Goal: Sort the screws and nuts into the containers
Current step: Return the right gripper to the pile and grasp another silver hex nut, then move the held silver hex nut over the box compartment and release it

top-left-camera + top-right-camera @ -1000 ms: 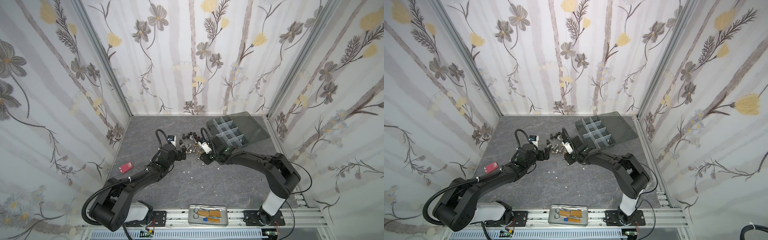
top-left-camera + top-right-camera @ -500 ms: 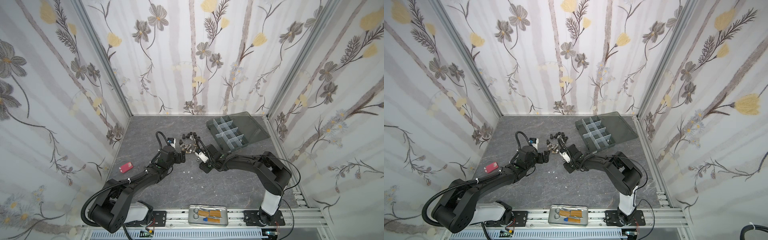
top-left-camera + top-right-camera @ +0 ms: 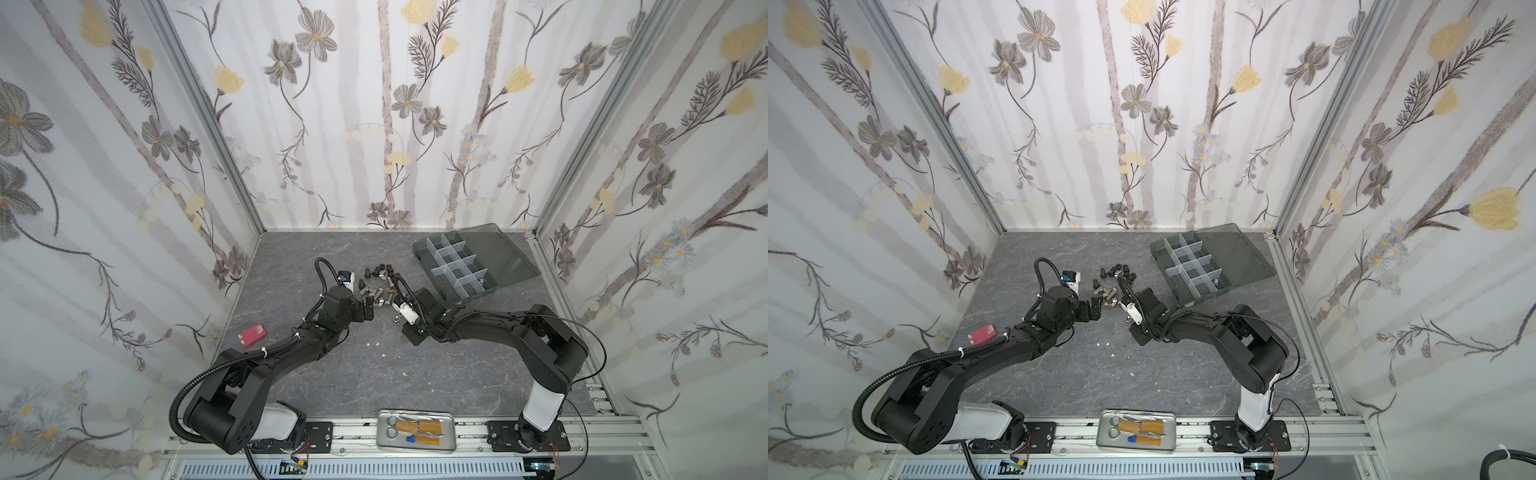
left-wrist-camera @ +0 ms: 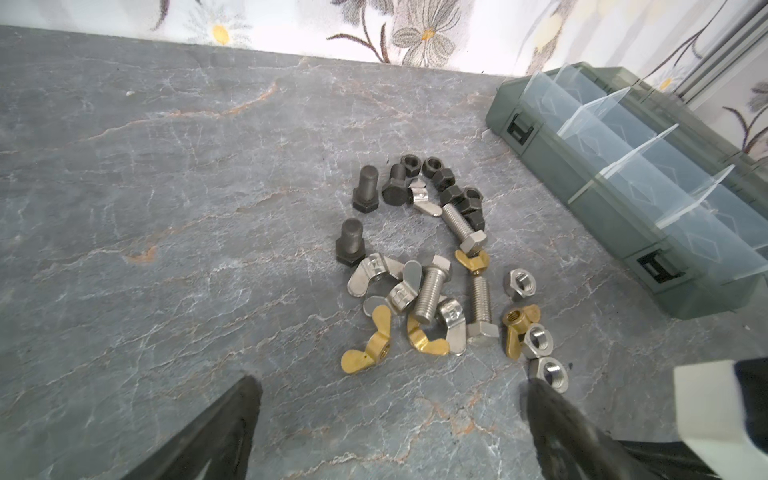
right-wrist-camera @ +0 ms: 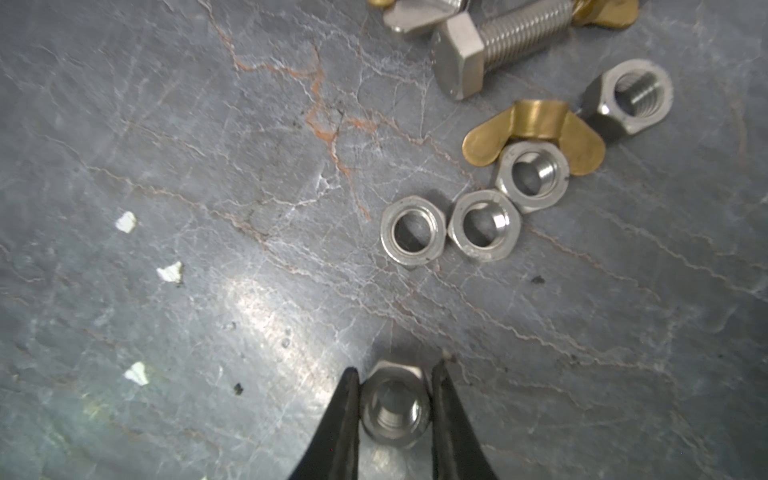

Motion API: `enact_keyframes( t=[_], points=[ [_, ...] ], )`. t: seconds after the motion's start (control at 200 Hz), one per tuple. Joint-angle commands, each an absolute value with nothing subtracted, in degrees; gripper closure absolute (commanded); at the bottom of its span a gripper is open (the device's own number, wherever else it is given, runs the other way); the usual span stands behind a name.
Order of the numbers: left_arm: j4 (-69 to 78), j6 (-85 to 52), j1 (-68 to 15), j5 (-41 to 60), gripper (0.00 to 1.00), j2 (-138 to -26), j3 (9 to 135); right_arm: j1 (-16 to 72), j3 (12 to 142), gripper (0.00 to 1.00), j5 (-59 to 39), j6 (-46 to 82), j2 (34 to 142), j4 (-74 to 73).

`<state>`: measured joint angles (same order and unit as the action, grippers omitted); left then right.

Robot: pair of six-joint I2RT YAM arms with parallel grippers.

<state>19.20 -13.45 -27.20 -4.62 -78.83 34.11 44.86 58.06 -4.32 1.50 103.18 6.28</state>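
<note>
The screws and nuts [image 4: 432, 270] lie in a loose pile on the grey floor, seen in both top views [image 3: 378, 286] [image 3: 1111, 286]: black bolts, silver bolts, silver hex nuts, silver and brass wing nuts. My right gripper [image 5: 395, 374] is shut on one silver hex nut [image 5: 395, 405] at the pile's near edge; it sits low at the floor [image 3: 398, 320]. My left gripper [image 4: 390, 384] stands open just short of the pile [image 3: 370, 309], nothing between its fingers. The containers, cells of a dark grey organizer box [image 3: 457, 266] [image 4: 602, 224], stand at the back right.
The box's smoky lid [image 3: 494, 249] lies open behind it. A small red object [image 3: 251, 334] sits at the left. White specks [image 3: 376, 344] dot the floor between the arms. A silver tray with scissors [image 3: 415, 430] rests on the front rail.
My right gripper went down at the pile's near edge and its jaws closed on a silver hex nut. The left arm has barely moved.
</note>
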Motion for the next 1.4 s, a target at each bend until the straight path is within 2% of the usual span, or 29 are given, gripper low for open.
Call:
enact_keyframes(
  t=[0.0, 0.115, 0.225, 0.36, 0.435, 0.53, 0.689, 1.069, 1.214, 1.269, 1.309, 1.394],
  points=[
    [21.82, -10.79, -27.86, -2.45, 0.0, -79.16, 37.56, 42.71, 60.38, 0.83, -4.32, 3.9, 101.26, 5.69],
    [22.59, -6.81, -29.7, -0.16, 0.0, -80.57, 43.28, 38.81, 62.01, 0.83, -5.39, 7.16, 98.61, 5.36],
    [23.69, -1.88, -31.73, 11.92, 0.0, -82.31, 48.25, 32.98, 63.52, 0.83, -4.47, 10.72, 95.61, 6.75],
    [19.88, 3.53, -36.42, 17.32, 0.0, -86.49, 54.67, 23.83, 63.65, 0.83, 1.44, 14.15, 92.09, 9.52],
    [19.13, 4.15, -37.75, 17.81, 0.0, -89.01, 56.26, 18.42, 63.37, 0.83, 4.83, 14.55, 91.83, 11.53],
    [20.94, 2.54, -38.39, 18.5, 0.0, -91.39, 56.25, 11.89, 63.14, 0.82, 4.01, 15.35, 92.04, 12.68],
    [21.68, 1.54, -39.31, 17.56, 0.0, -93.82, 56.58, 6.04, 64.7, 0.83, 3.79, 15.21, 95.01, 14.33],
    [24.97, 0.6, -39.37, 12.56, 0.0, -94.02, 53.88, 3.53, 67.8, 0.8, 4.23, 13.64, 102.93, 13.41],
    [28.05, 0.7, -39.31, 9.55, 0.0, -92.53, 52.0, 3.52, 68.43, 0.73, 4.14, 13.81, 104.31, 12.5],
    [29.51, 0.49, -39.19, 8.61, 0.0, -91.84, 51.31, 3.52, 68.56, 0.68, 4.03, 13.88, 104.55, 12.47],
    [30.23, 0.12, -38.98, 7.82, 0.0, -91.39, 51.09, 3.52, 68.38, 0.61, 4.28, 14.02, 104.37, 12.13],
    [31.5, -0.97, -38.35, 6.97, 0.0, -90.5, 50.45, 3.52, 67.86, 0.58, 4.35, 14.06, 103.72, 11.5]
  ],
)
